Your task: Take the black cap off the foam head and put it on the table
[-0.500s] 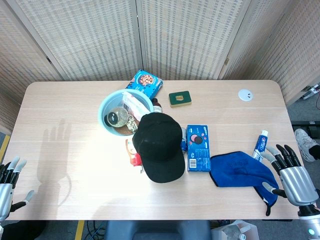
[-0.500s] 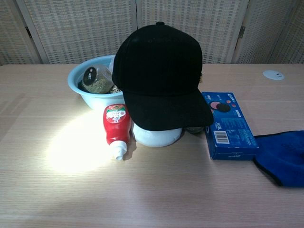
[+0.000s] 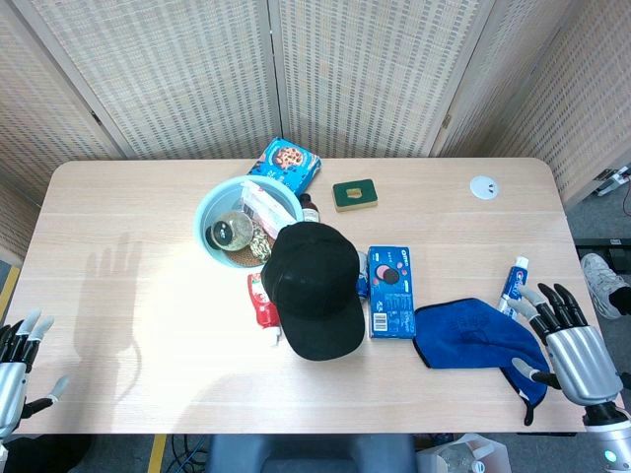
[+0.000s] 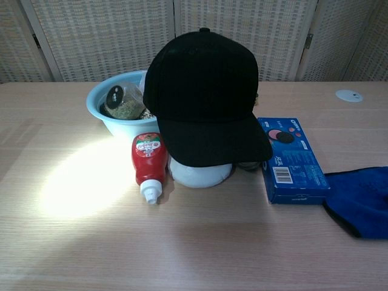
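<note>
Hands sit at the bottom corners of the head view, both holding nothing with fingers spread wide: the right hand [image 3: 575, 340] at lower right, just beside a blue cloth [image 3: 475, 335] and a toothpaste tube [image 3: 513, 284]; the left hand [image 3: 14, 360] at lower left, over the table [image 3: 128, 227] corner. Neither shows in the chest view. Toward the frame's centre, the black cap [image 3: 314, 288] rests on the white foam head [image 4: 200, 173], brim pointing down-frame. A blue cookie box [image 3: 391, 292] lies just right of it, a red ketchup bottle [image 4: 148, 164] just left, and a light blue bowl [image 3: 219, 202] above left.
</note>
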Robot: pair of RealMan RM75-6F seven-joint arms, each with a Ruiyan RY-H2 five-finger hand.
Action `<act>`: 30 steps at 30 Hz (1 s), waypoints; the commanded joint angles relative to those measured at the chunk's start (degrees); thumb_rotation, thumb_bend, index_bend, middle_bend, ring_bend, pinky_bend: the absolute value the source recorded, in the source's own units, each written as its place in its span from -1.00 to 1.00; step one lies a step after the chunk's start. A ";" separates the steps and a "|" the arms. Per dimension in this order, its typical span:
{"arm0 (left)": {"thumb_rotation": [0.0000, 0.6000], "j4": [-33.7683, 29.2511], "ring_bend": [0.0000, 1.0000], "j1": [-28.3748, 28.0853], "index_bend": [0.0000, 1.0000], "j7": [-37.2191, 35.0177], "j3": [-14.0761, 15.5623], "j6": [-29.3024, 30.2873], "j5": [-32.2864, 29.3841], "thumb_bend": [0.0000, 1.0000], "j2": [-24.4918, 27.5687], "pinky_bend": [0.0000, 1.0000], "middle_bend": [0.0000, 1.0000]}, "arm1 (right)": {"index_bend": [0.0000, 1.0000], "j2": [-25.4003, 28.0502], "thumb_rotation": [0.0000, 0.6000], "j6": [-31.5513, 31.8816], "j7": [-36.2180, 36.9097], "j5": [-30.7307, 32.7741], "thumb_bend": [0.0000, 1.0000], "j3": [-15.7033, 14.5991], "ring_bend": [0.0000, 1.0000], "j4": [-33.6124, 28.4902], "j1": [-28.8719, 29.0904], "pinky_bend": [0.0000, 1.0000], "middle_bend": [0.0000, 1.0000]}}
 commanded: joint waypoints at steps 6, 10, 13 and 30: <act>1.00 0.07 -1.00 0.18 -1.00 -0.20 0.09 0.19 -0.01 -0.51 -0.03 -1.00 -1.00 | -0.55 -0.82 1.00 -3.10 -1.39 -2.42 -0.94 0.44 -1.00 -1.62 3.22 -1.00 -0.77; 1.00 0.06 -1.00 0.32 -1.00 -0.11 0.16 0.37 0.06 -0.51 -0.06 -1.00 -1.00 | -0.48 -1.78 1.00 -4.99 -2.26 -4.09 -0.80 0.95 -1.00 -2.03 5.54 -1.00 -0.72; 1.00 -0.05 -1.00 0.41 -1.00 0.03 0.18 0.51 0.10 -0.51 -0.03 -1.00 -1.00 | -0.45 -2.84 1.00 -6.26 -3.39 -5.07 -0.80 1.42 -1.00 -2.10 7.15 -1.00 -0.69; 1.00 -0.37 -1.00 1.23 -1.00 0.20 0.45 1.00 -0.28 -0.51 0.29 -1.00 -1.00 | -0.45 -13.39 1.00 -10.21 -12.39 -7.97 -1.00 4.89 -1.00 0.88 14.94 -1.00 -0.67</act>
